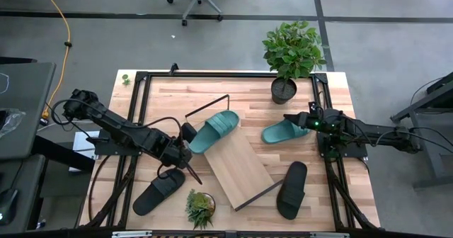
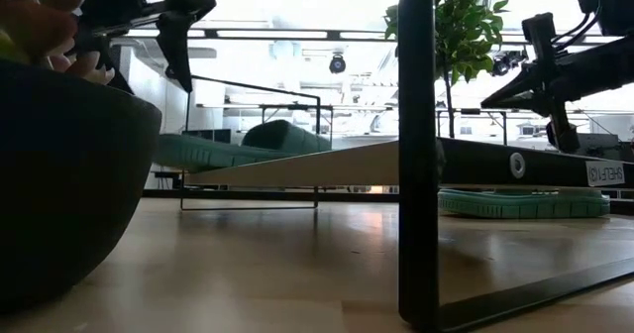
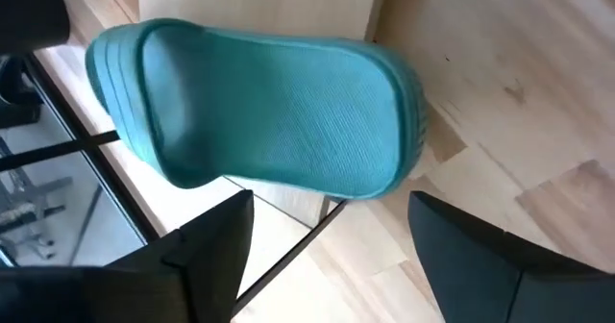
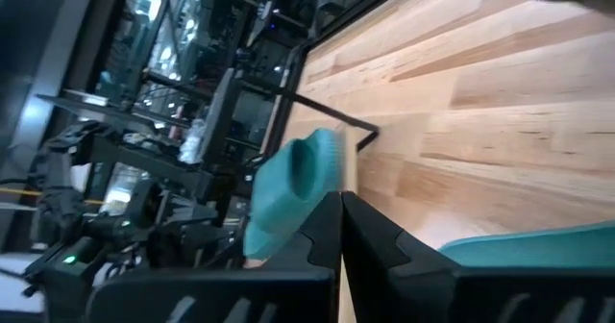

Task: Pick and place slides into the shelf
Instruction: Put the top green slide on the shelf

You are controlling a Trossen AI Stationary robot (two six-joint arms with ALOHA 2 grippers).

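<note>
The shelf [image 1: 237, 166] is a slanted light-wood board on a black wire frame at the table's middle. One teal slide [image 1: 214, 130] lies on the board's far left end; it also shows in the left wrist view [image 3: 269, 111]. My left gripper [image 1: 186, 144] is open just to the left of it and touches nothing [image 3: 332, 208]. The second teal slide [image 1: 285, 131] lies flat on the table right of the shelf. My right gripper [image 1: 292, 118] is shut and hovers above this slide's far end [image 2: 560, 140]. One black slide [image 1: 159, 192] lies near left, the other [image 1: 291, 188] near right.
A tall potted plant [image 1: 290, 54] stands at the far edge behind the right teal slide. A small succulent in a dark pot [image 1: 200, 206] stands at the near edge by the shelf's near end. The shelf's black frame [image 2: 416, 145] rises close in the low view.
</note>
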